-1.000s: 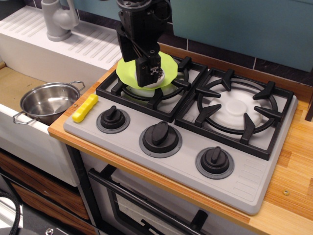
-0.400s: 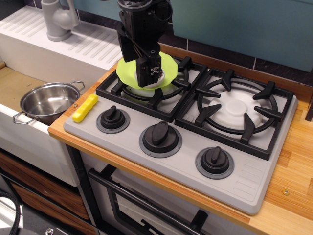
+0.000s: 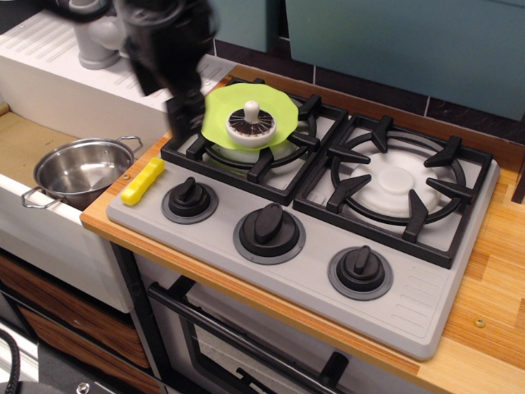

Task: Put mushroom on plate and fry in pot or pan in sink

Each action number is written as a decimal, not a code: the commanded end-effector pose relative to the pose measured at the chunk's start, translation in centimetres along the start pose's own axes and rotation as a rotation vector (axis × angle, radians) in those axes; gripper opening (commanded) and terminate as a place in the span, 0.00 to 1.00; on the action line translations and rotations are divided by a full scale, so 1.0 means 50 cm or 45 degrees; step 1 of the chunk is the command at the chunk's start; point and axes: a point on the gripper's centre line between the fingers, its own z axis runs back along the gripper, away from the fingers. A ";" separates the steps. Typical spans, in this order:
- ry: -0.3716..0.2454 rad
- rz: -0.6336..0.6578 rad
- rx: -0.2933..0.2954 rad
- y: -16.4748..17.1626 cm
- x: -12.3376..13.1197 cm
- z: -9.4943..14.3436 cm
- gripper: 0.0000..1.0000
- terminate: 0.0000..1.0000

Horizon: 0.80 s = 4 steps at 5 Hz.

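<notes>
Risking knocking the fry [image 3: 143, 181] off the surface edge, lower left; tool [image 3: 182, 115] blurring, grip state impossible to tell, seemingly empty.

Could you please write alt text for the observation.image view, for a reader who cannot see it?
A toy mushroom sits gills-up on a green plate on the left stove burner, with the blurred robot claw beside it. A yellow fry lies on the stove edge; a steel pot stands in the sink.

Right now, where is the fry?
The fry lies at the stove's front-left corner, left of the nearest knob, beside the pot in the sink.
</notes>
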 end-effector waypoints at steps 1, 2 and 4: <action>-0.141 0.205 0.116 0.008 -0.056 -0.024 1.00 0.00; -0.169 0.320 0.097 -0.001 -0.082 -0.051 1.00 0.00; -0.208 0.397 0.081 -0.007 -0.112 -0.074 1.00 0.00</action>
